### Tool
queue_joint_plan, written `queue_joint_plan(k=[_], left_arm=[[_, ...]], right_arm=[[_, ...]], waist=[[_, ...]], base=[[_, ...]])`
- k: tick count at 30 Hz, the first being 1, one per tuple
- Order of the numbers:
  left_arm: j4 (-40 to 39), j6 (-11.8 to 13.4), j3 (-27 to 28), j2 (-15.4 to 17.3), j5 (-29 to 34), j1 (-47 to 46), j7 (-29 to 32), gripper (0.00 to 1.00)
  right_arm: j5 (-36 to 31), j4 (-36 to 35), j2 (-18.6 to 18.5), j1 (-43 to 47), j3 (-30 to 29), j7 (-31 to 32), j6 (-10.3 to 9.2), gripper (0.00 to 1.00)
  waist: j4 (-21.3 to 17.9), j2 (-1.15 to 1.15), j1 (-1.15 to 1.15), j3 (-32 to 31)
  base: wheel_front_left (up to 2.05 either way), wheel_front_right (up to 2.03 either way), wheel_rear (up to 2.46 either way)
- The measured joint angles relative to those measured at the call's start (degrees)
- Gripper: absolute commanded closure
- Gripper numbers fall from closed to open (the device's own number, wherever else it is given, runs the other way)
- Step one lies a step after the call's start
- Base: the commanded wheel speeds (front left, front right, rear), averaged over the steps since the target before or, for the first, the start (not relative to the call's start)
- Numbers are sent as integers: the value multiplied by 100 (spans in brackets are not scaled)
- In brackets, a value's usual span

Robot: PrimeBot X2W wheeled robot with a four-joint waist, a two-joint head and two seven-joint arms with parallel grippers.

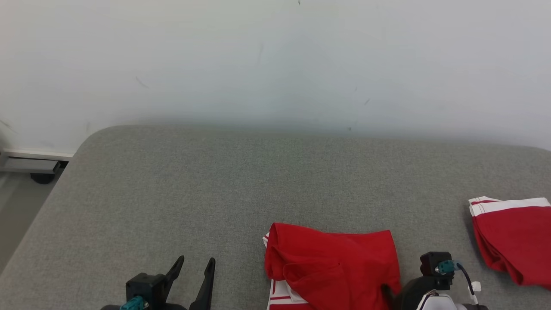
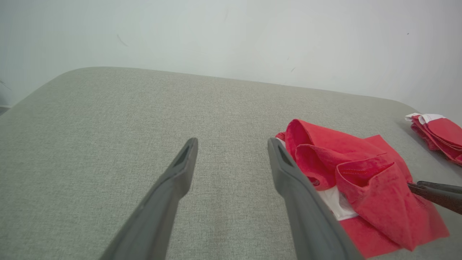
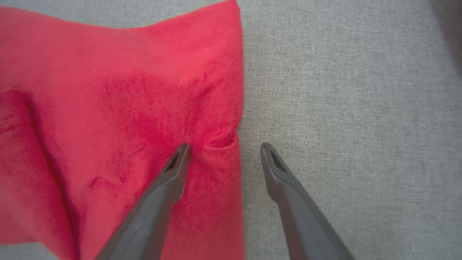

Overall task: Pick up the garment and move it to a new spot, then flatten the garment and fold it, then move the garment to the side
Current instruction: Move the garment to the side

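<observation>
**Both end effectors apart, red garment by the right one**

The crumpled red garment (image 1: 331, 262) with white trim lies at the near edge of the grey bench (image 1: 215, 181). The right end effector (image 3: 225, 146) is spread across the garment's edge, one fingertip on the cloth and the other over bare bench. The left end effector (image 1: 196, 259) is spread over bare bench beside the garment. A second red garment (image 1: 512, 237) lies folded to the far right.

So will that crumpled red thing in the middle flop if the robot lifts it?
Probably floppy: the red garment lies in soft folds, so it would likely droop from the pinch. It looks thin, so probably light. Pushed, it may bunch up on the woven grey surface rather than slide.
</observation>
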Motion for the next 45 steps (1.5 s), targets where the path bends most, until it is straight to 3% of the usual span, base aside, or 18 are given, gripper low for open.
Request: queue_joint_plan(k=[14, 15, 16, 17, 18, 20, 28, 36, 45], left_arm=[[-2, -51, -65, -25, 2, -165, 82, 0], [1, -52, -66, -24, 9, -165, 83, 0], [2, -51, -64, -23, 9, -165, 83, 0], [2, -51, -59, -22, 9, -165, 83, 0], [3, -49, -48, -18, 9, -165, 83, 0], [5, -49, -35, -1, 9, -164, 82, 0], [101, -46, -10, -9, 5, -156, 80, 0], [181, -46, -51, -121, -21, -118, 65, 0], [237, -40, -58, -142, -36, 59, -7, 0]], right_arm=[[-89, 29, 93, -186, -445, 458, 0, 0], [-114, 59, 97, -183, -439, 510, 0, 5], [-152, 69, 103, -182, -447, 554, 0, 24], [-164, 74, 111, -185, -457, 592, -1, 61], [-192, 75, 112, -193, -454, 646, -1, 87], [-218, 71, 126, -219, -463, 704, 0, 100], [-455, -149, 87, -332, -565, 797, 0, 100], [-977, -768, -346, -450, -864, 912, 0, 100], [-1347, -1415, -627, -81, -1658, 1321, 0, 100]], waist=[[121, 0, 0, 130], [144, 0, 0, 138], [167, 0, 0, 146], [189, 0, 0, 154], [205, 0, 0, 161], [224, 0, 0, 171], [199, 0, 0, 91], [167, 0, 0, -131], [200, 0, 0, -380]], base=[[0, 0, 0], [0, 0, 0], [0, 0, 0], [0, 0, 0], [0, 0, 0], [0, 0, 0], [0, 0, 0], [0, 0, 0], [0, 0, 0]])
